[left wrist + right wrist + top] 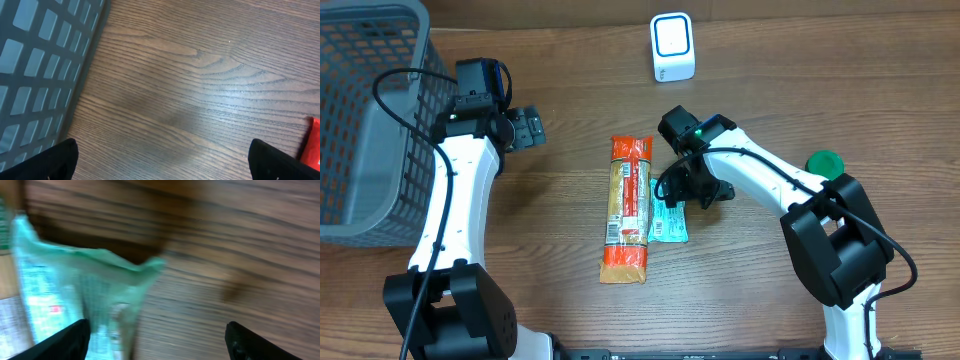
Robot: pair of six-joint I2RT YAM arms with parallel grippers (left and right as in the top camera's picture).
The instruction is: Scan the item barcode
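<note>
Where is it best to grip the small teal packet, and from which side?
Probably grip the teal packet across its far end, coming from above. It lies low on the table, its left edge along the orange package, so only the right edge and ends are free.

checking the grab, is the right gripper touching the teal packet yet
Cannot tell. Right wrist view is blurred, teal packet between the jaws; overhead, the right gripper hides its top.

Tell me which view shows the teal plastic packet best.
Overhead: teal plastic packet is sharp, beside the long orange wrapped package, top under the right hand. Right wrist shows it blurred and cropped; left wrist, not at all.
</note>
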